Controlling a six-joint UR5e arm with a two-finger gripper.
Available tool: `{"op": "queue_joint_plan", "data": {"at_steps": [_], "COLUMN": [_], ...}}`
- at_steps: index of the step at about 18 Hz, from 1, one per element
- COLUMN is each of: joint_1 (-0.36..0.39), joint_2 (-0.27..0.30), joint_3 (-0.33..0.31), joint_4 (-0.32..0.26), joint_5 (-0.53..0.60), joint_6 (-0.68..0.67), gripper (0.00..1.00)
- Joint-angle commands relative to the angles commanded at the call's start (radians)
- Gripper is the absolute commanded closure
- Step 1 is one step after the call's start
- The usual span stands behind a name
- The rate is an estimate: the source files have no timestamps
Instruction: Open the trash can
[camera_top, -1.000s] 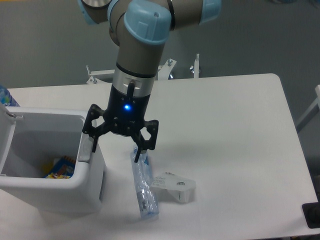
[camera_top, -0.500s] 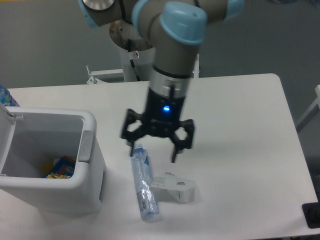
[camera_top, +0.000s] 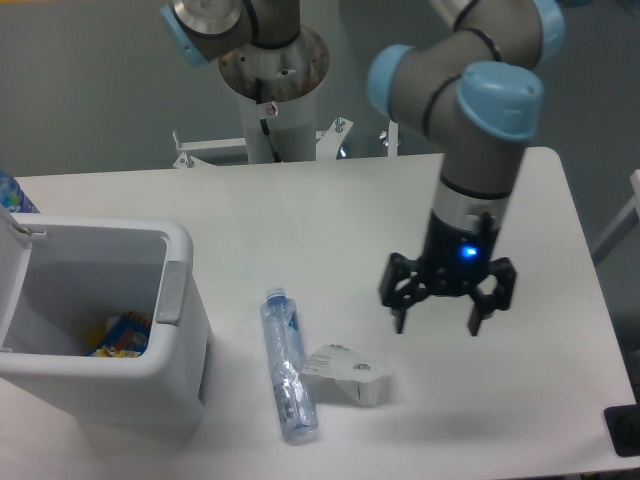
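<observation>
White table (camera_top: 414, 208), bottle (camera_top: 287, 366) and carton (camera_top: 347, 373) beside open trash can (camera_top: 110, 320)

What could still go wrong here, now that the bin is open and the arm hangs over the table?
Two things, perhaps. The open pincer hangs high to the right of the small white carton and the clear bottle; a low sweep toward them might knock them, and the bottle could roll. The trash can stands at the table's front left, so a bump might push it toward the edge.
</observation>
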Motion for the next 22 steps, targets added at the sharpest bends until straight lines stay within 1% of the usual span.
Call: {"op": "queue_joint_plan", "data": {"at_steps": [6,11,13,17,21,22], "joint_1": [0.017,0.015,0.015,0.012,0.012,0.009], "joint_2": [-0.009,-0.018,-0.023,-0.028,-0.025,-0.025], "joint_3": [-0.012,-0.046,-0.061,-0.063,-0.069,-0.075], "joint_4": [-0.006,-0.005,-0.003,-0.006,-0.009,-0.009], "joint_5": [0.158,0.225,0.229,0.272,0.279,0.299], "joint_6": [0.139,0.29,0.311,0.319,0.405,0.439], "gripper": [0.0,0.0,0.0,0.0,0.0,0.0]}}
